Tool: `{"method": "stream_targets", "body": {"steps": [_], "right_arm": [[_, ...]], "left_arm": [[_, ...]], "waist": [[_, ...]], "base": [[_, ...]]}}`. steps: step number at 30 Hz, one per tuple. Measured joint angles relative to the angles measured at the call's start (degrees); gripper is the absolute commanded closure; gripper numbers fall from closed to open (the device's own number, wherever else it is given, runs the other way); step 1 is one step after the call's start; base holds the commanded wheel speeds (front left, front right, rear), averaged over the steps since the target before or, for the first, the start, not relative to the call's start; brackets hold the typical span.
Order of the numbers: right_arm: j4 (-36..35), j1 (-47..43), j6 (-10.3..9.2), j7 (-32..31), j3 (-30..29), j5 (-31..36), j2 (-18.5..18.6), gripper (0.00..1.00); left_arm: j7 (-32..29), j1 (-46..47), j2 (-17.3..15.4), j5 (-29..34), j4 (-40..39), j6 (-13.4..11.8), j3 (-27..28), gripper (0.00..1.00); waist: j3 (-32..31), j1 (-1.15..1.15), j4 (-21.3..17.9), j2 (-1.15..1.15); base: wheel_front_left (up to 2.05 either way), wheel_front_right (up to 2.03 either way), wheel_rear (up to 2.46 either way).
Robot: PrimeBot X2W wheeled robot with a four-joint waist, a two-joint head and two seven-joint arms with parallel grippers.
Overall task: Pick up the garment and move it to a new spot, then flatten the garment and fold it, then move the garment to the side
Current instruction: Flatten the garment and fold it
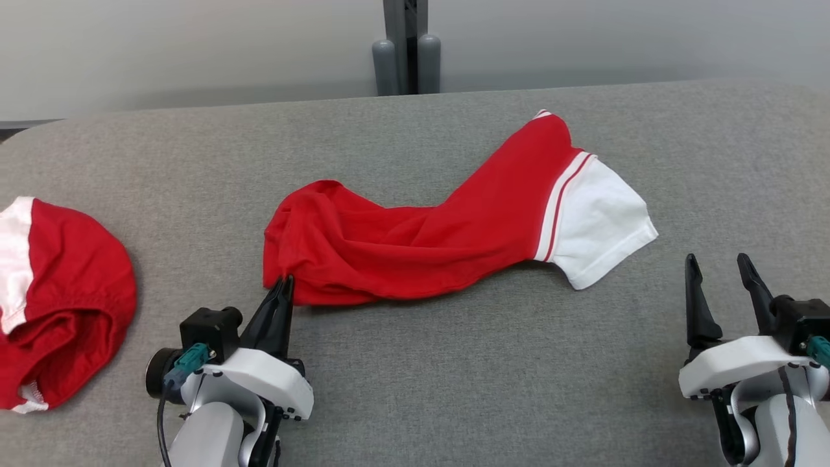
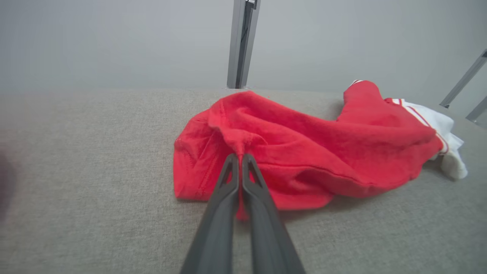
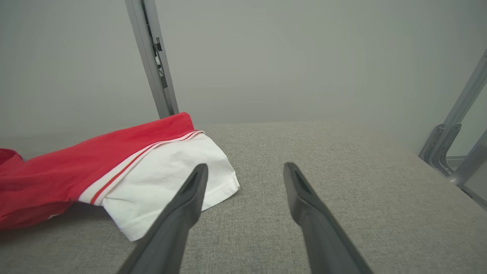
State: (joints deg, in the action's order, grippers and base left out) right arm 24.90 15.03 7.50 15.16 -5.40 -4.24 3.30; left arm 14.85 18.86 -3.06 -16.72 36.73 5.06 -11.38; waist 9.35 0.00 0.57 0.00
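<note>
At the tabletop [image 1: 454, 363] middle, pinching the near-left fold of the crumpled red garment [image 1: 415, 246] with the left gripper [image 1: 285, 282], fingers pressed together. Holding the right gripper [image 1: 716, 259] spread by the right edge, near the white sleeve [image 1: 596, 227]. Seeing a second garment [image 1: 71, 285] at the left edge.

The garment [image 1: 421, 240] is soft red knit cloth, matt and creased, with fine stitched hems; its sleeve [image 1: 596, 220] is the same matt knit in white. The surface [image 1: 454, 376] is covered in grey woven fabric, coarse-grained and dull. The left tool [image 1: 285, 280] and right tool [image 1: 716, 258] have dark fingers [image 3: 179, 213] of smooth matt plastic on white shells [image 1: 259, 383] of smooth, faintly glossy plastic. A second garment [image 1: 65, 292] is the same matt red and white cloth. The post [image 1: 405, 39] looks like dull grey metal, the wall [image 1: 194, 52] flat and matt
</note>
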Motion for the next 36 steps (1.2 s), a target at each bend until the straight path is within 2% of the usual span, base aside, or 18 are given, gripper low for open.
{"method": "stream_targets", "body": {"steps": [9, 12, 15, 23, 29, 30, 31, 32, 33, 36], "right_arm": [[11.6, 7.0, -0.01, -1.1, -2.9, -3.8, 2.6, 0.0], [16.6, 10.3, -0.01, -1.9, -5.5, -9.2, 2.9, 0.0], [22.7, 13.5, -0.02, -2.6, -6.6, -13.3, 5.2, 0.0], [29.8, 18.4, -0.02, -2.6, -2.0, -16.7, 8.0, 0.0], [33.5, 19.7, -0.02, -2.5, 1.6, -18.9, 8.6, 0.0], [33.8, 19.8, -0.02, -2.5, 2.1, -19.4, 8.7, 0.49], [34.3, 19.9, -0.02, -2.4, 2.5, -19.9, 8.7, 0.49], [34.7, 19.9, -0.02, -2.2, 3.2, -20.1, 8.8, 0.62], [34.7, 19.9, -0.02, -2.0, 4.1, -20.1, 8.9, 1.0], [34.3, 19.9, -0.02, -1.0, 6.2, -20.1, 9.5, 1.0]], "left_arm": [[0.1, -4.6, -0.1, 2.4, -12.6, 1.2, -2.0, 1.0], [0.1, -5.4, 0.0, 2.8, -14.7, 1.5, -3.1, 1.0], [0.1, -5.8, 0.0, 3.1, -16.0, 1.7, -4.6, 1.0], [0.1, -5.5, 0.2, 3.3, -17.3, 1.9, -6.7, 1.0], [0.1, -5.2, 0.2, 3.2, -17.1, 1.9, -7.0, 1.0], [0.1, -5.2, 0.2, 3.1, -17.1, 1.9, -7.0, 1.0], [0.1, -5.2, 0.2, 3.1, -17.0, 1.9, -7.0, 1.0], [0.1, -5.2, 0.2, 3.1, -17.0, 1.9, -6.9, 1.0], [0.1, -5.2, 0.2, 3.1, -16.9, 1.9, -6.7, 1.0], [0.1, -5.2, 0.2, 3.1, -16.8, 1.8, -6.3, 1.0]], "waist": [[0.5, 0.0, 5.0, 0.0], [1.1, 0.0, 6.5, 0.0], [2.1, 0.0, 8.2, 0.0], [4.7, 0.0, 10.1, 0.0], [5.1, 0.0, 10.7, 0.0], [5.0, 0.0, 10.7, 0.0], [4.9, 0.0, 10.6, 0.0], [4.8, 0.0, 10.6, 0.0], [4.7, 0.0, 10.5, 0.0], [4.3, 0.0, 10.1, 0.0]], "base": [[0.0, 0.0, 0.0], [0.0, 0.0, 0.0], [0.0, 0.0, 0.0], [0.0, 0.0, 0.0], [0.0, 0.0, 0.0], [0.0, 0.0, 0.0], [0.0, 0.0, 0.0], [0.0, 0.0, 0.0], [0.0, 0.0, 0.0], [0.0, 0.0, 0.0]]}}
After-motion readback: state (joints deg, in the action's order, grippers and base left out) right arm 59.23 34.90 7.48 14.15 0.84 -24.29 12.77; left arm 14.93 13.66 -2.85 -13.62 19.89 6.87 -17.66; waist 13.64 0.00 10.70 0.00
